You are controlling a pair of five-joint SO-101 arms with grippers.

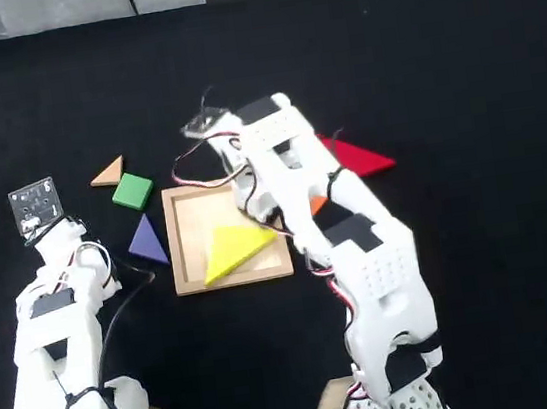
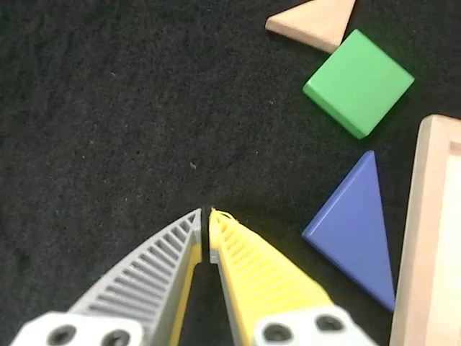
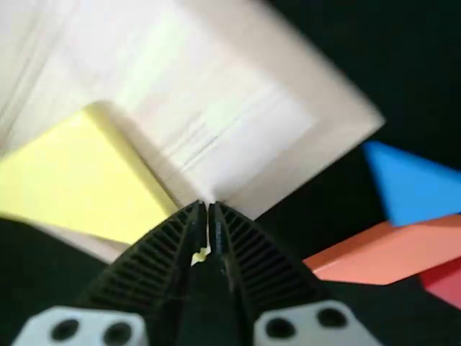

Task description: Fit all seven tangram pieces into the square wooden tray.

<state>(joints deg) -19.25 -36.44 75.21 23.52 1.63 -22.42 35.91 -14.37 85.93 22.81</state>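
- At lower left of the high view, the left gripper (image 2: 204,216) is closed and empty.
- Mid-frame, the right gripper (image 3: 207,209), closed too, hovers at the wooden tray's (image 1: 188,226) rim, near the yellow triangle (image 1: 231,248) inside.
- Farther up: green square (image 1: 133,191) left, red triangle (image 1: 358,158) right.

Seven tangram pieces are lying about, counted across the views. Four are showing as plain triangles: one tan triangle (image 1: 108,173), one indigo triangle (image 1: 147,239), one yellow triangle (image 1: 234,247) and one red triangle (image 1: 358,158). One green square (image 1: 133,191) is sitting among them. Two more, one orange piece (image 3: 374,252) and one bright blue piece (image 3: 407,191), are showing in part, their shapes being hard to tell. One square wooden tray (image 1: 194,215) is resting on the one black counter (image 1: 456,59). Two white arms are standing there, each carrying one claw: the left claw (image 2: 205,216) and the right claw (image 3: 207,209).
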